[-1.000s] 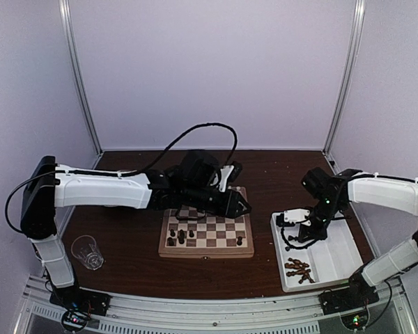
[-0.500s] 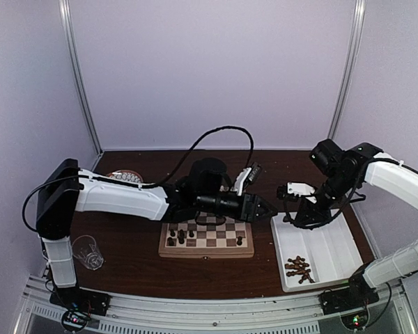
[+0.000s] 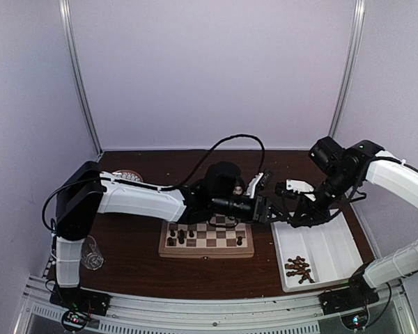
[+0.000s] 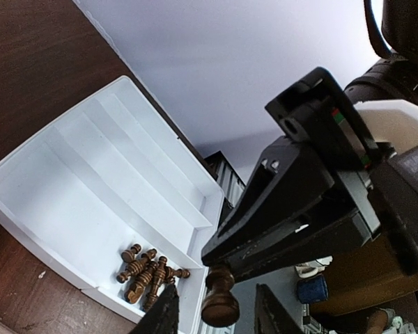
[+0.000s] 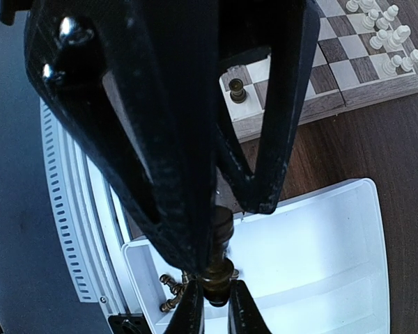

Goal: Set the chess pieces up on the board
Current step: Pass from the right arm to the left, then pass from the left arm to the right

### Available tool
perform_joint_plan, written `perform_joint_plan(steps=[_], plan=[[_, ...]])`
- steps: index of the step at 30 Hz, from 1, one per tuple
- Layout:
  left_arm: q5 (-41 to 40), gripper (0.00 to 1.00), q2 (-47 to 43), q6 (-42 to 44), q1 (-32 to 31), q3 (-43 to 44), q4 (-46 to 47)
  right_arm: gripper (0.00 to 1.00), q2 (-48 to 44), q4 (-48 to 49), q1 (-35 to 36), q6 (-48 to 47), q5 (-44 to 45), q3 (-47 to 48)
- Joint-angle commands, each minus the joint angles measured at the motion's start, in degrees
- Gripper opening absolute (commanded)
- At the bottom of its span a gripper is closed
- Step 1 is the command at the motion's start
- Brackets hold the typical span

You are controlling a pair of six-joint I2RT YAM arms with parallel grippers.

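Over the counter, between the board and the white tray, the right pincer pinches a dark brown chessman, its length pointing straight into the left pincer, whose spread fingers flank it, not yet gripping

This is a robotics lab, seen from inside a purpose-built test cell. Plain pale lilac panels close off the back and both sides, framed by slim metal posts rising at the upper left and upper right of the top view. Along the bottom edge runs a slotted aluminium rail with two white-and-black robot arms bolted to it — the left arm and the right arm. Small circuit boards with lit indicators sit by their bases, and a loose black cable arches over the middle. The dark wooden surface carries staged props — a chessboard, a white divided tray and a clear glass.
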Motion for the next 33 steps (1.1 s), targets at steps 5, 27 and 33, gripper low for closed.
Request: perform_joint_plan(steps=[5, 27, 33], plan=[[3.53, 0.28, 2.2, -2.97, -0.42, 3.2, 3.04, 0.09, -1.46, 0.39, 0.59, 1.65, -1.25, 1.39], [1.38, 0.06, -3.07, -11.05, 0.81, -5.11, 26.66, 0.48, -8.75, 9.49, -17.7, 13.76, -33.85, 1.08], [-0.3, 0.06, -2.93, -15.57, 1.34, -6.73, 35.31, 0.49, -9.22, 12.17, -18.28, 15.7, -36.92, -2.49]])
